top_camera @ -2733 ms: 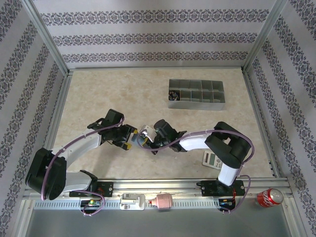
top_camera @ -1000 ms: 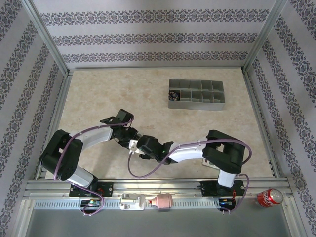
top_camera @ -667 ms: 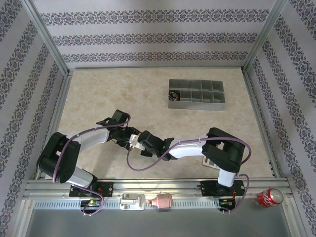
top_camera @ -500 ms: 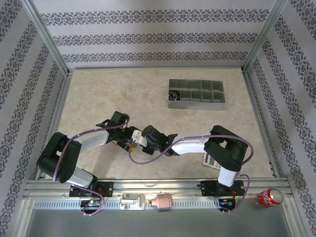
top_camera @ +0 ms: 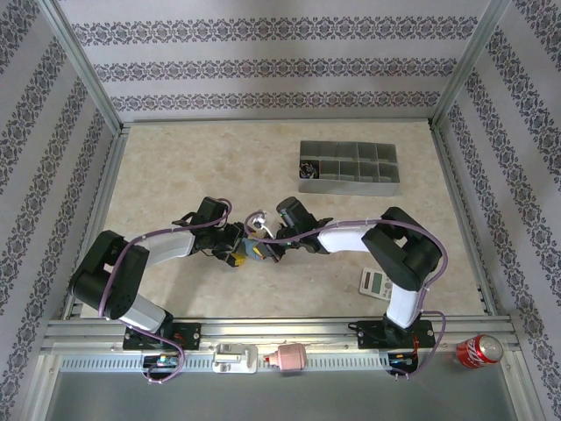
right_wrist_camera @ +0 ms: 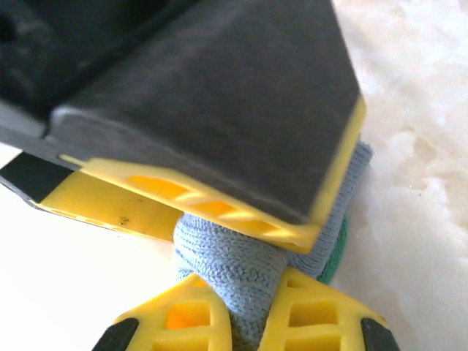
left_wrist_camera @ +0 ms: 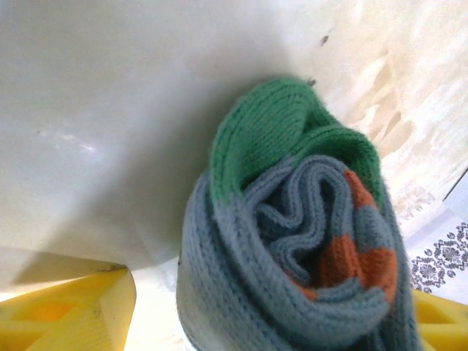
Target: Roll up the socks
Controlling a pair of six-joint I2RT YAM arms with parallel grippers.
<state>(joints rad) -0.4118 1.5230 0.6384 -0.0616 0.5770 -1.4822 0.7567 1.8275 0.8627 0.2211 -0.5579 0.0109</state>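
Where the two arms meet, toward the near middle of the table (top_camera: 175, 175), a rolled sock (top_camera: 253, 249) is seen lying on the marbled surface. From the left wrist it is viewed end-on: blue-teal knit wound into a spiral, with orange bands inside the coil and a green toe folded over the top. The left gripper (left_wrist_camera: 252, 322) is held open, its yellow fingers (left_wrist_camera: 69, 314) set well apart with the roll between them; a clear gap is left beside one finger, and nothing is clamped. The right gripper (right_wrist_camera: 245, 292) is closed tight, and a fold of the blue knit is pinched between its yellow fingertips (right_wrist_camera: 179, 318). Just above that pinch, one black-and-yellow finger of the left gripper is laid across the roll. A grey compartment tray (top_camera: 349, 168) is set well apart at the far right, a calculator (top_camera: 379, 282) lies near the right arm's base, and a red can (top_camera: 478, 351) is placed at the near right corner
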